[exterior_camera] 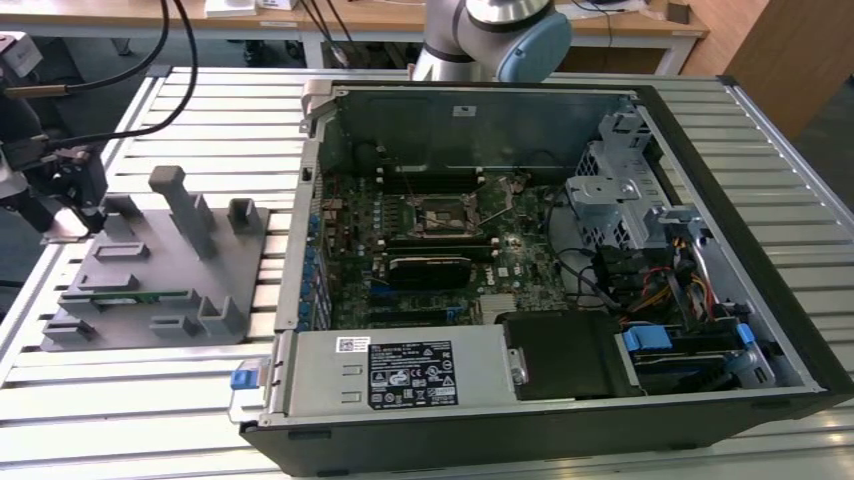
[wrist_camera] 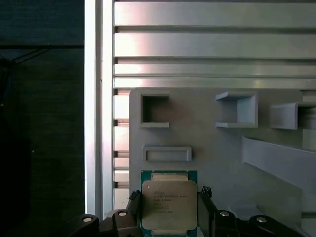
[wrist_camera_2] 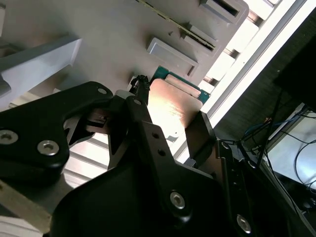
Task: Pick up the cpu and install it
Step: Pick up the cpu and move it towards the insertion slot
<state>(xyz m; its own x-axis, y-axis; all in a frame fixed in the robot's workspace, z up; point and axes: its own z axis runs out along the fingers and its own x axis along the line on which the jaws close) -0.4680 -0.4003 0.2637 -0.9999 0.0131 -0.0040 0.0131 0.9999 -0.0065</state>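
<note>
At the exterior view's far left the gripper (exterior_camera: 70, 228) hangs over the outer corner of the grey fixture tray (exterior_camera: 160, 265), which lies on the slatted table (exterior_camera: 134, 400). A green memory stick (exterior_camera: 127, 297) rests in a slot nearer the tray's front edge. To the right stands the open computer case (exterior_camera: 534, 440), with the motherboard's empty-looking socket (exterior_camera: 447, 215) well apart from the arm. The step in hand looks like the pick-up. In the first wrist view the cpu (wrist_camera: 169, 202) hangs in the air by the tray's edge, metal top up. The black fingers (wrist_camera: 205, 205) press against its two opposite green edges, so I judge the gripper to be clamped on the chip. It has left the tray surface. As a judgement, the move from here calls for a level hold, since the grip is only on two thin edges. It also calls for care over the chip's orientation (a socket of this kind accepts it one way). The exterior view gives the whole layout but hardly resolves the chip. The first wrist view shows the chip squarely between the fingers, and the tray's empty pockets beyond it. The second wrist view, looking obliquely along the finger linkage, shows one pad meeting the chip's edge under strong glare.
</note>
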